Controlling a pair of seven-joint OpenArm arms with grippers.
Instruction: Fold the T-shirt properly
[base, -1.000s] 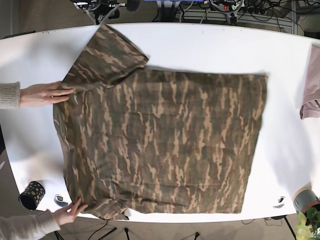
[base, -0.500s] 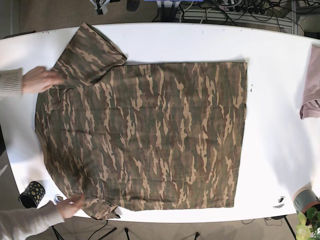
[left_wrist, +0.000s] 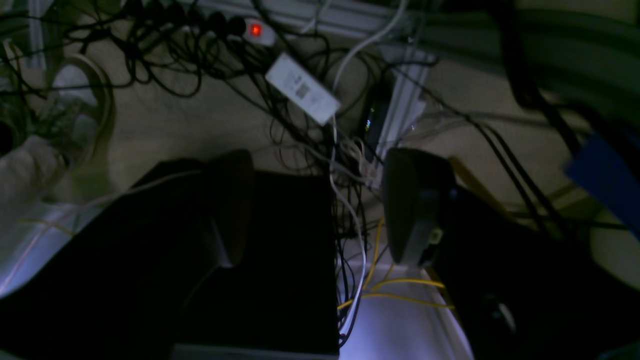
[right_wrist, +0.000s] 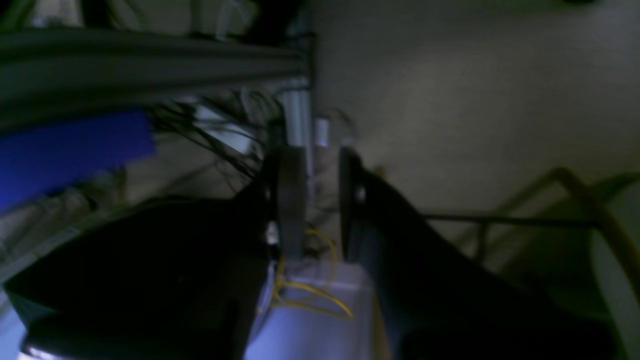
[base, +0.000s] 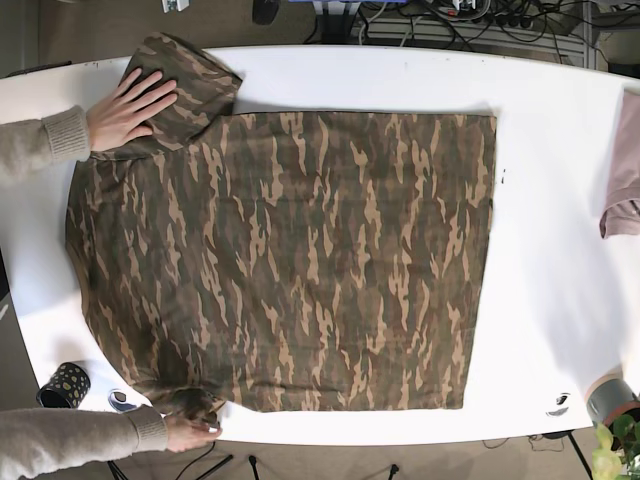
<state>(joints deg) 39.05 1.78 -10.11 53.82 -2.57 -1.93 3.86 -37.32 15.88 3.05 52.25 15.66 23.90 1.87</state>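
Observation:
A camouflage T-shirt (base: 290, 250) lies flat on the white table (base: 560, 200), collar end to the left and hem to the right. One human hand (base: 130, 105) presses the upper sleeve. Another hand (base: 190, 432) holds the lower sleeve at the table's front edge. Neither gripper shows in the base view. In the left wrist view my left gripper (left_wrist: 322, 205) hangs open over floor cables, with nothing between its fingers. My right gripper (right_wrist: 321, 200) has a narrow gap between its fingers (right_wrist: 291, 200) and is empty, over the floor.
A pink garment (base: 625, 170) lies at the table's right edge. A black dotted cup (base: 64, 388) stands at the front left corner. A grey tape roll (base: 610, 397) and a plant (base: 620, 445) sit at the front right. Cables (left_wrist: 300, 90) cover the floor behind the table.
The hands have smoothed the shirt flat. The upper hand moved up onto the sleeve, which still sticks out. The lower hand slid right along the front edge.

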